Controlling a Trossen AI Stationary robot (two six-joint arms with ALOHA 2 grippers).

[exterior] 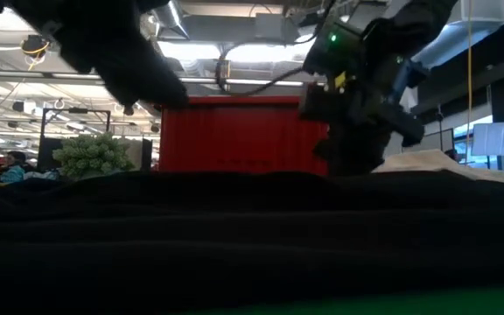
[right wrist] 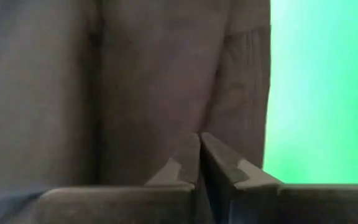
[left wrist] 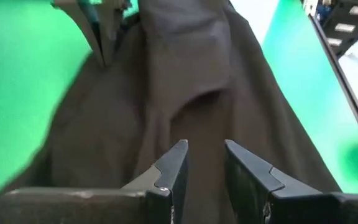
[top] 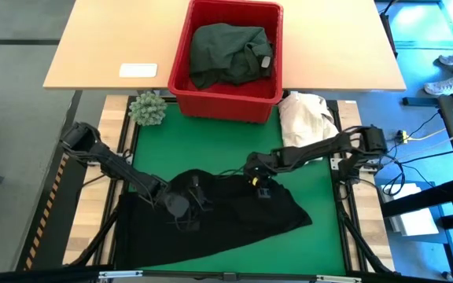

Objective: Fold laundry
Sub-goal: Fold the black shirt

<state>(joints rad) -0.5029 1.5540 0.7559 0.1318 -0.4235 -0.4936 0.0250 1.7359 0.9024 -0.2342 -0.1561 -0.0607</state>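
High view: black garment (top: 226, 216) spread over the near half of the green mat (top: 211, 145), creased, edges running toward the near side of the surface. A second piece, dark green garment (top: 230, 51), bunched inside the red basket (top: 181, 67) at the far edge of the mat. Left end effector (top: 185, 200) down on the black cloth near its far left portion; in the left wrist view, fingers (left wrist: 174, 165) slightly parted just above the fabric, gripping nothing. Right end effector (top: 259, 187) down at the cloth's far edge, right of centre; in the right wrist view, fingers (right wrist: 188, 158) pressed together, tips against the dark cloth, whether a fold is pinched between them cannot be told. Low view: black cloth filling the foreground, basket upright behind it, both arms coming down from above. Beside the basket on the right, cream-white cloth heap (top: 307, 114); on its left, small green plant (top: 148, 108). Farther back, on the wooden surface (top: 101, 43), white flat object (top: 138, 70).
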